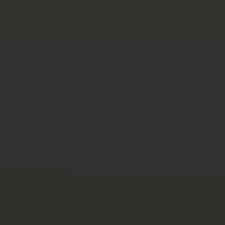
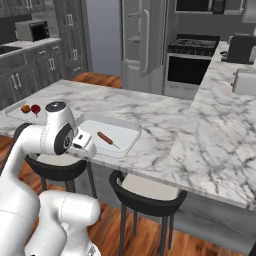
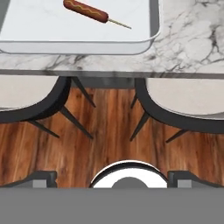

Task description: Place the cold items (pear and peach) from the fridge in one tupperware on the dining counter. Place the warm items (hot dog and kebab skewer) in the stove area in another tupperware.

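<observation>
Wooden flooring runs under the marble dining counter (image 2: 165, 125), with two dark stools (image 2: 145, 197) tucked at its near edge. Nearest to me, the robot's arm is folded back from the counter, its gripper (image 3: 112, 177) hanging low over the floorboards with the jaws spread wide and nothing between them. Just beyond, on the counter's edge, sits a white tupperware (image 2: 127, 142) holding one skewered sausage (image 2: 106, 138); it looks like the hot dog, though it could be the kebab skewer. I would judge that the warm box is half filled. Further left on the counter, a second shallow tupperware (image 2: 11, 113) holds two small round fruits (image 2: 30, 108), one orange and one dark red, seemingly the peach and pear, so the cold half looks finished. Far across the room stand the stove (image 2: 190, 65) and the fridge (image 2: 145, 42); the remaining warm item presumably waits there.
</observation>
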